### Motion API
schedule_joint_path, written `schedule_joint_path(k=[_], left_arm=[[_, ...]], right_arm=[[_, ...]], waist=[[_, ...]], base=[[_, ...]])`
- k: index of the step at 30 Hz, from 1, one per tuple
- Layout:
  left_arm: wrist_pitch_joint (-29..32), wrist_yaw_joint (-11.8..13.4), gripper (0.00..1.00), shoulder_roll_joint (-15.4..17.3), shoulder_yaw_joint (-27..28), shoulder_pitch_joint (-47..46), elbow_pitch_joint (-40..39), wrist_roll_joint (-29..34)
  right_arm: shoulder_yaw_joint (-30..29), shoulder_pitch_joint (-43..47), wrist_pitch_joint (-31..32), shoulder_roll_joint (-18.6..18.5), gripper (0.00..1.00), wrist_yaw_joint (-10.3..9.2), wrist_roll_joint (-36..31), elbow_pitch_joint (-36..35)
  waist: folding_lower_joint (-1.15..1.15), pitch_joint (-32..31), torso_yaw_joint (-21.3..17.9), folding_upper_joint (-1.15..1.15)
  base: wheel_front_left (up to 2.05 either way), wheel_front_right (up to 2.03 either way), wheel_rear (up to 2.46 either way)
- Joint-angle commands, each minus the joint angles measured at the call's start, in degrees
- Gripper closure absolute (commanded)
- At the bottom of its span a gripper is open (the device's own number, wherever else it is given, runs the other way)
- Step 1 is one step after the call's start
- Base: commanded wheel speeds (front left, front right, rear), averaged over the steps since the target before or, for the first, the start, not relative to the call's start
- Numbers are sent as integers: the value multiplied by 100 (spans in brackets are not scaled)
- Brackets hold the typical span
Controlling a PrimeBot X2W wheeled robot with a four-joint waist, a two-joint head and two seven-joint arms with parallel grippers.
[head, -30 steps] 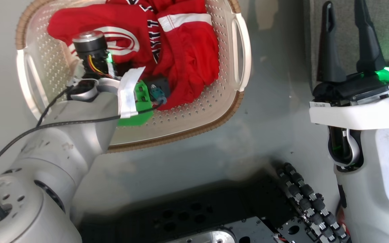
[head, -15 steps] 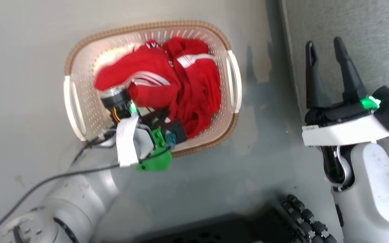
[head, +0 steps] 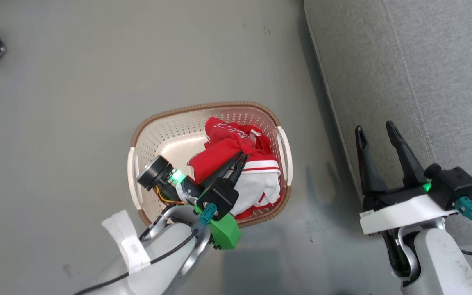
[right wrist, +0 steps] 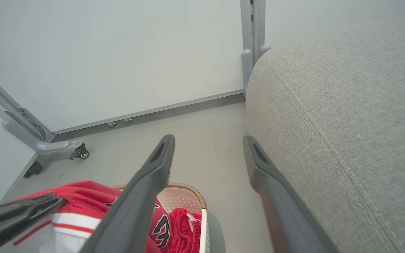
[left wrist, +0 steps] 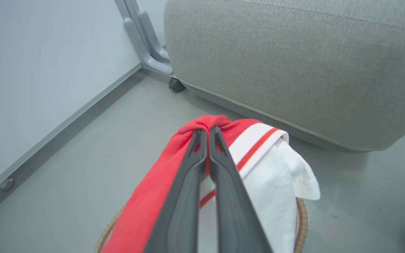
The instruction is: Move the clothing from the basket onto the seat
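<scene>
Pinching clothing (left wrist: 146, 207), left claw (left wrist: 207, 132) (clearest wrist-side)

Cut off by the head view's top and right edges: seat (head: 404, 61). Hidden behind the left gripper (head: 242, 157) and forearm (head: 166, 258): near rim of basket (head: 203, 105), part of clothing (head: 223, 141)

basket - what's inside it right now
A red garment lies inside; a red-and-white garment, pinched by the left pincer, hangs over the basket. The floor under them is covered.
</scene>
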Motion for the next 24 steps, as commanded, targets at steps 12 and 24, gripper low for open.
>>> schedule_joint_path(k=[12,24], left_arm=[[-22,127,100,-266,1739,1707,-2261,362],[-22,-125,100,-531,2612,2283,-3260,715]], right_arm=[[173,698,-2,-28,0,-8,7,192],[193,957,-1,-26,0,-8,141,227]], waist=[[0,-1949,271,19],[0,-2339,230,19]], base=[[0,0,0],[0,0,0]])
